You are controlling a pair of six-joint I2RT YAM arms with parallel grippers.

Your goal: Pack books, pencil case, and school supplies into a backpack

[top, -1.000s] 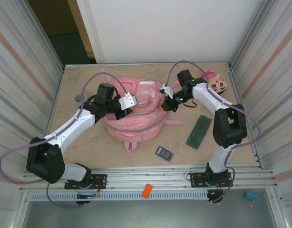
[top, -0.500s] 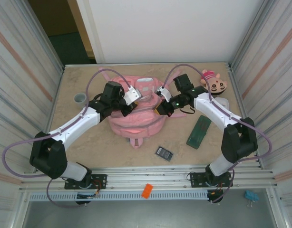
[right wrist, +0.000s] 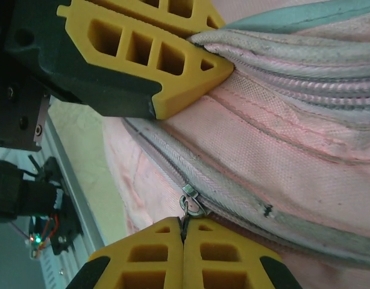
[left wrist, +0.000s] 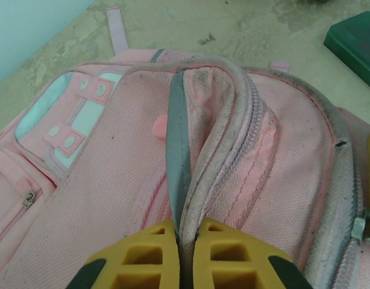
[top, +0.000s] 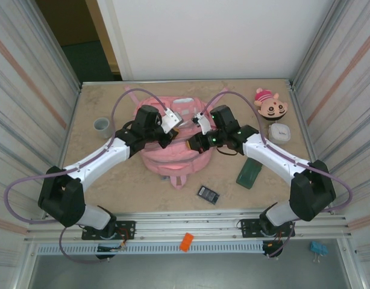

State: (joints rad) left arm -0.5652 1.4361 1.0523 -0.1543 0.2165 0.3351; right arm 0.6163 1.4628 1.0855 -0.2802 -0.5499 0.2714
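Backpack (top: 173,158) is lying mid-worktop, toward the far edge. My left claw (left wrist: 185,226) is pinching its rim taut, so my right claw (right wrist: 184,227), seemingly gripping the zip pull (right wrist: 193,205), can open it.

One pink backpack (top: 173,158) is on the desk (top: 131,186). Around it are one dark green pencil case (top: 252,173), one small dark calculator (top: 208,194), one doll head (top: 271,105), one grey cup (top: 102,125) and one small white box (top: 279,132). There are two tools: the left tool (left wrist: 180,232) and the right tool (right wrist: 184,232). On the near frame are one orange piece (top: 185,241) and one blue clip (top: 318,250).
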